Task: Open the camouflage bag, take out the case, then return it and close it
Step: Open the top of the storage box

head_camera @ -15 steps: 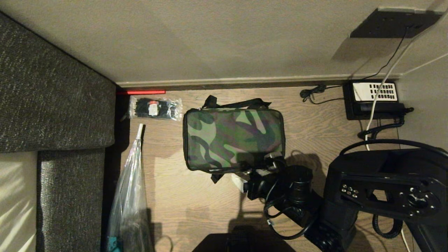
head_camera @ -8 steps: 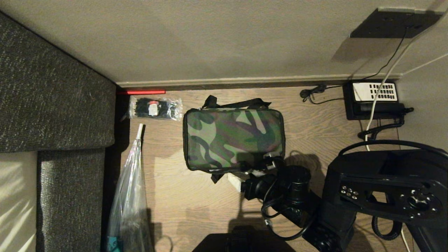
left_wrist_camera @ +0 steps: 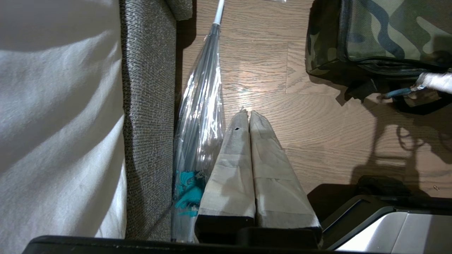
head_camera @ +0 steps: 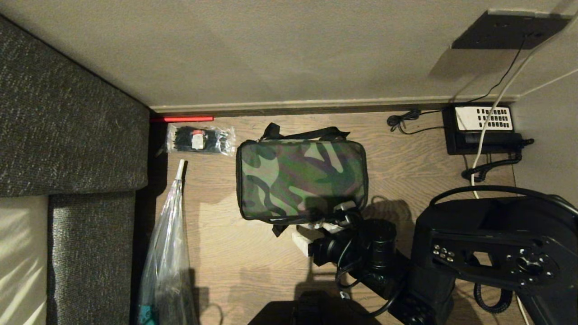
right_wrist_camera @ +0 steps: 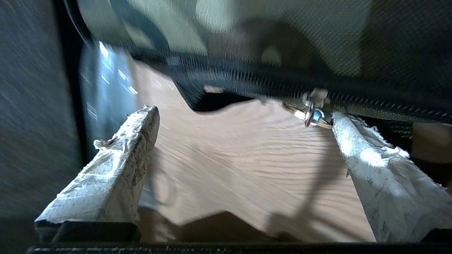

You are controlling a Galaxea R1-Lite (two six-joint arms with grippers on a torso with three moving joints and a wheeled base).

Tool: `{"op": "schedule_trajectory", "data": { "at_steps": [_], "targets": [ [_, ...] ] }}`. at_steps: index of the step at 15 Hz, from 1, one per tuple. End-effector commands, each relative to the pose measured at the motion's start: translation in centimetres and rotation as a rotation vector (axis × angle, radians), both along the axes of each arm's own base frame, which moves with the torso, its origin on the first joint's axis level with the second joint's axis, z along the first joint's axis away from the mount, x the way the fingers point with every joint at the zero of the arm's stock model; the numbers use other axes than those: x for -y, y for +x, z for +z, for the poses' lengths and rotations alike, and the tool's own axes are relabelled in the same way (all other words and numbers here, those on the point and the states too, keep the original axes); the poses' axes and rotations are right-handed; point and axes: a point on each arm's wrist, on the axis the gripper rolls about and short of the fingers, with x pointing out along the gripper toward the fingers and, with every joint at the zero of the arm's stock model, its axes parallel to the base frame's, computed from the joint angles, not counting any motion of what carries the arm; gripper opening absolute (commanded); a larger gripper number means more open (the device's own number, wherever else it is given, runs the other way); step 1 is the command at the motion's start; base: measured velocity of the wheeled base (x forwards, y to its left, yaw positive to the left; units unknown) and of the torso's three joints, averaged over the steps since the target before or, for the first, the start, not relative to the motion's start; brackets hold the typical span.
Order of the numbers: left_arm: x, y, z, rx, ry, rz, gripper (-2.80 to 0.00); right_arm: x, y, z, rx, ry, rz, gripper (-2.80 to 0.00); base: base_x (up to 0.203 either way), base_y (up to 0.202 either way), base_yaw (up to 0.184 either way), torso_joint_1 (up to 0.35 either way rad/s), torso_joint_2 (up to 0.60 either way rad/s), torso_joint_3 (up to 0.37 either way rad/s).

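The right gripper [right_wrist_camera: 243,123] stands wide open at the near edge of the camouflage bag [head_camera: 301,179], one finger seemingly touching the zipper pull [right_wrist_camera: 314,113]. The bag lies zipped on the floor [head_camera: 406,158]; everything remains to do.

Floor [head_camera: 406,171]: you see wood-grain planks.
Wall [head_camera: 271,54]: plain beige, baseboard [head_camera: 316,106] along its foot.
Sofa [head_camera: 67,135]: grey woven, at your left.
Light: warm, hard shadows.
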Motion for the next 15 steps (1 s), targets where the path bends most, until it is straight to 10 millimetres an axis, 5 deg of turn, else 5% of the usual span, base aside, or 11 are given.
{"op": "schedule_trajectory", "data": {
  "at_steps": [1, 2, 15],
  "targets": [
    [0.0, 0.0, -0.1, -0.001, 0.0, 0.001, -2.8, -0.1, 0.1, -0.8, 0.004, -0.021, 0.001, 0.0, 0.0, 0.0, 0.0, 0.0, 0.0, 0.0],
    [0.0, 0.0, -0.1, -0.001, 0.0, 0.001, -2.8, -0.1, 0.2, -0.8, 0.006, -0.02, 0.0, -2.8, 0.0, 0.0, 0.0, 0.0, 0.0, 0.0],
    [0.0, 0.0, -0.1, -0.001, 0.0, 0.001, -2.8, 0.2, 0.3, 0.1, 0.059, -0.056, 0.0, -2.8, 0.0, 0.0, 0.0, 0.0, 0.0, 0.0]
  ]
}}
